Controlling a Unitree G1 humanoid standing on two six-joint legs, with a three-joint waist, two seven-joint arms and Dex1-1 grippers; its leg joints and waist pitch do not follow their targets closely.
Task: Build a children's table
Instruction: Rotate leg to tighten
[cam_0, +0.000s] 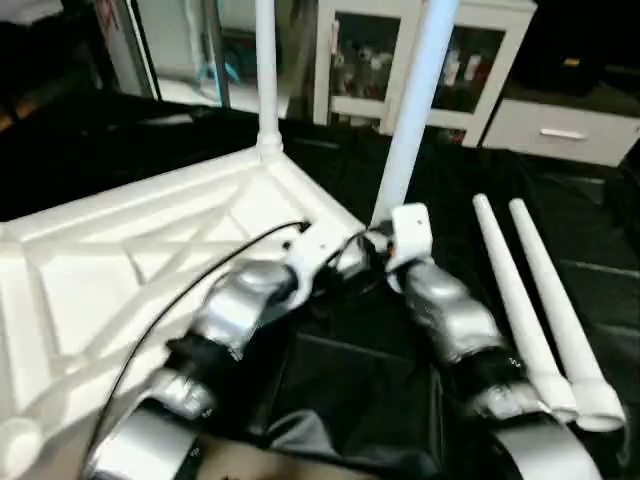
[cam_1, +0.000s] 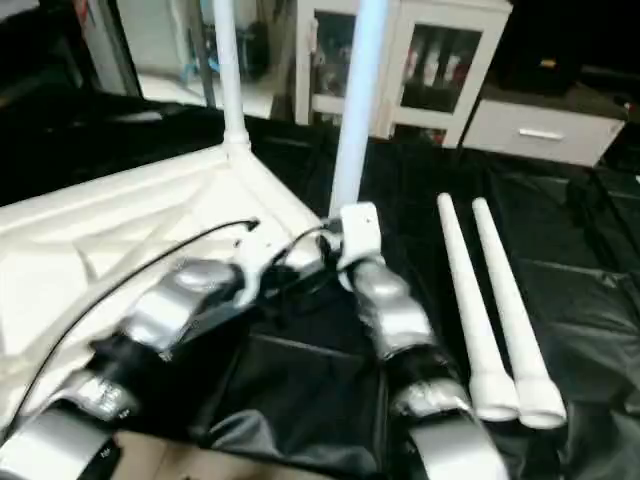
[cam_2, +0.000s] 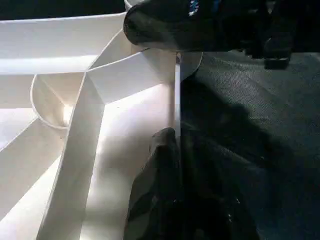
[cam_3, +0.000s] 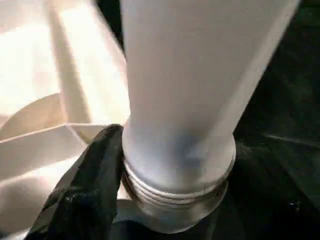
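Right wrist view puts us right against a white tube leg (cam_3: 180, 100) that stands upright, its long axis rising away from our right pincer (cam_3: 150, 185). Its wider, threaded end points down into a corner socket of the white tabletop (cam_3: 35, 145). One black finger (cam_3: 85, 195) presses the leg's side just above the threads, so we read the right pincer as closed around this leg.

From the head camera, the same leg (cam_0: 415, 100) climbs out of the picture directly beyond the right pincer (cam_0: 395, 250), leaning slightly. The threads show up close in the wrist view; the head view instead shows part of the tabletop (cam_0: 120, 260) lying underside up on the black-covered work table (cam_0: 470, 180), its crossed ribs facing us.

A second leg (cam_0: 265, 70) already stands upright in the far corner socket, beyond and to the left of both pincers. Two more tapered legs (cam_0: 540, 300) lie flat side by side to the right of the right pincer, thin ends pointing away, wide ends toward us.

Our left pincer (cam_0: 325, 250) sits just left of the right one; its black fingers (cam_2: 160, 200) are shut on the tabletop's edge wall (cam_2: 176, 100).
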